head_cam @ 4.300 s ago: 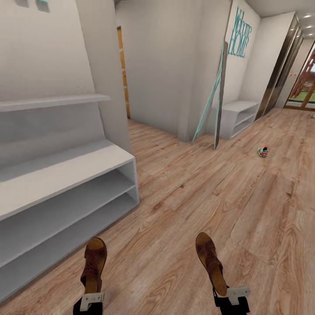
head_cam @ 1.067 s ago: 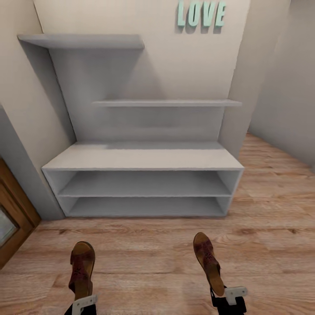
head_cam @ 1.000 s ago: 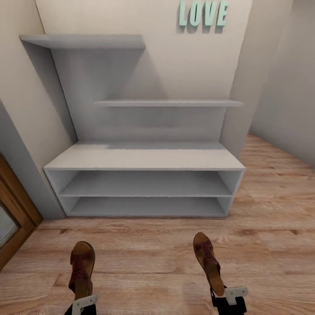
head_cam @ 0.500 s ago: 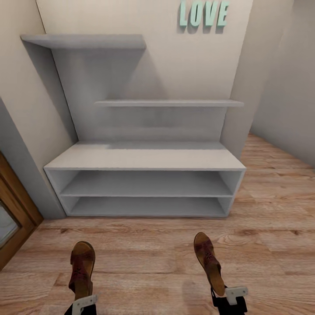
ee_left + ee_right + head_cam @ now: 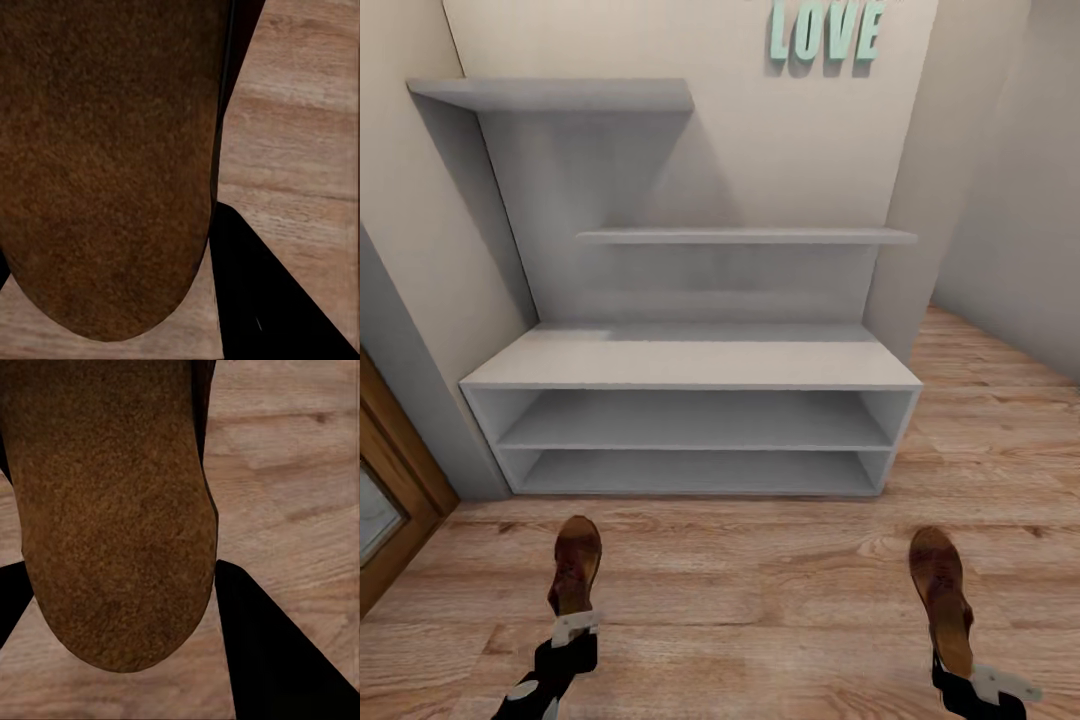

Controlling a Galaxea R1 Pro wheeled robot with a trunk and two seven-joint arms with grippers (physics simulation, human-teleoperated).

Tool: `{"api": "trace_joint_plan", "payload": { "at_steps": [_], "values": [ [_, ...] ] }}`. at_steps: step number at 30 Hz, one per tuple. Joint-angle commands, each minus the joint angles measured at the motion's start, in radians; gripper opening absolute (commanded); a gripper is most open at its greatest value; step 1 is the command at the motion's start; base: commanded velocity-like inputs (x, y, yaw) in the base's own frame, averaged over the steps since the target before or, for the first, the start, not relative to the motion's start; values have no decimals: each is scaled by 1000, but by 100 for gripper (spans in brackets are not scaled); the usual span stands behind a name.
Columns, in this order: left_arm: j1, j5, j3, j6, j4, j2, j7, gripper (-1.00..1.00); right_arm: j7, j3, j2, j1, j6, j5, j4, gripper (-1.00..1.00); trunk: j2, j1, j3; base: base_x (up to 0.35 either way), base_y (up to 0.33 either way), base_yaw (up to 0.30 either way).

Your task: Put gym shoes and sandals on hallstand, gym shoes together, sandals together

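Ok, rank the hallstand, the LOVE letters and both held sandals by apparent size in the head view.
1. hallstand, by far the largest.
2. LOVE letters, cut off at the top edge.
3. left sandal and right sandal: the right one looks larger.

The light is soft and even, with no glare. Grey shadows sit under the wall shelves (image 5: 555, 95) in the upper left. The close-up shoe soles (image 5: 105, 165) look grainy and a bit blurry, with black gripper fingers beside them
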Motion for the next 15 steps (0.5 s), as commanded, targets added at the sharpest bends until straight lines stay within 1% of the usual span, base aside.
{"api": "trace_joint_plan", "payload": {
  "at_steps": [1, 2, 3, 4, 6, 7, 9, 12, 13, 14, 15],
  "values": [
    [-38, -28, 9, 50, 0, -2, -8, -100, -4, 6, -14, -1, 1, 28, 1, -100, 0, 0, -1, 0, 0, 0],
    [-79, -42, 9, 102, -2, -3, -9, -100, -4, -15, -25, -1, 1, 28, 1, -100, 0, 0, -1, 0, 0, 0],
    [-97, -49, 9, 125, -3, -4, -9, -100, -4, -23, -30, -1, 1, 28, 1, -100, 0, 0, -1, 0, 0, 0],
    [-131, -60, 9, 169, -3, -6, -9, -100, -4, -34, -40, -1, 1, 28, 1, -100, 0, 0, -1, 0, 0, 0],
    [-164, -71, 8, 212, -4, -8, -9, -100, -3, -40, -47, -1, 2, 27, 1, -100, 0, 0, -1, 0, 0, 0],
    [-194, -80, 8, 254, -4, -10, -10, -100, -3, -45, -53, -1, 3, 27, 1, -100, 0, 0, -1, 0, 0, 0],
    [-223, -88, 8, 294, -4, -12, -10, -100, -3, -48, -56, -1, 6, 27, 0, -100, 0, 0, -1, 0, 0, 0],
    [-312, -99, 8, 408, 0, -14, -10, -100, -4, -53, -61, -1, 28, 27, 0, -100, 0, 0, -1, 0, 0, 0],
    [-334, -101, 8, 435, 2, -14, -10, -100, -4, -53, -62, -1, 32, 27, -1, -100, 0, 0, -1, 0, 0, 0],
    [-345, -101, 8, 448, 3, -15, -10, -100, -4, -54, -62, -1, 34, 27, -1, -100, 0, 0, -1, 0, 0, 0],
    [-371, -103, 8, 487, 5, -17, -10, -100, -4, -54, -62, -1, 37, 27, -1, -100, 0, 0, -1, 0, 0, 0]
  ]
}}
